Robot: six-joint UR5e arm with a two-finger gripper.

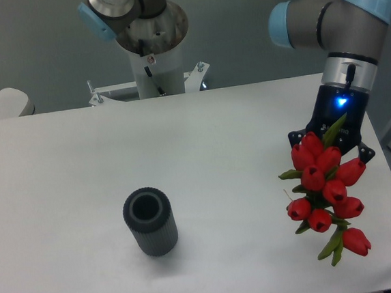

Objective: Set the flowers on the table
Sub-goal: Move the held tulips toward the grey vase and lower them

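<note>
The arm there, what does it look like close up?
The arm is made of thick grey metal tubes with light blue caps at the joints. Its wrist is a silver ring above a black section with a glowing blue light. The gripper is dark, mostly hidden. At the back stands its white base column.

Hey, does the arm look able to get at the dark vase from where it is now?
Probably yes: bare table lies between gripper and vase, but the flowers look held in its jaws.
</note>
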